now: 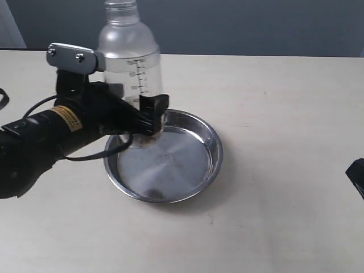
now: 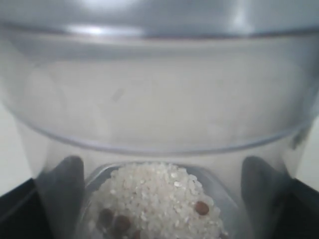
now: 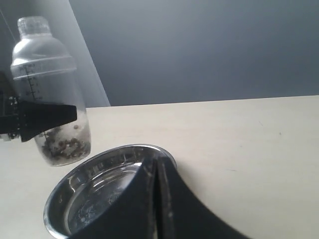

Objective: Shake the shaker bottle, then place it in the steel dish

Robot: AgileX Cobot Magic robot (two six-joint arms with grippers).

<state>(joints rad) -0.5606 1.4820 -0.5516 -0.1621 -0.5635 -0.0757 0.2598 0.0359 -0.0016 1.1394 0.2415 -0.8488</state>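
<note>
The shaker bottle [image 1: 128,62] stands upright, translucent with a printed scale, and its small cap reaches the top of the exterior view. My left gripper [image 1: 140,122] is shut on its lower body, one black finger [image 1: 152,111] across the front. The bottle's base hangs over the far-left side of the steel dish [image 1: 170,165]; I cannot tell whether they touch. In the left wrist view the bottle [image 2: 159,99] fills the frame, white grains and brown pellets at its bottom, dark fingers [image 2: 65,184] on both sides. The right wrist view shows bottle [image 3: 50,99], dish [image 3: 94,184] and my right gripper [image 3: 157,172], shut and holding nothing.
The pale tabletop [image 1: 284,114] surrounds the dish. My right gripper [image 1: 357,176] shows only as a dark tip at the right edge of the exterior view. The left arm's black body and cable [image 1: 51,136] lie left of the dish.
</note>
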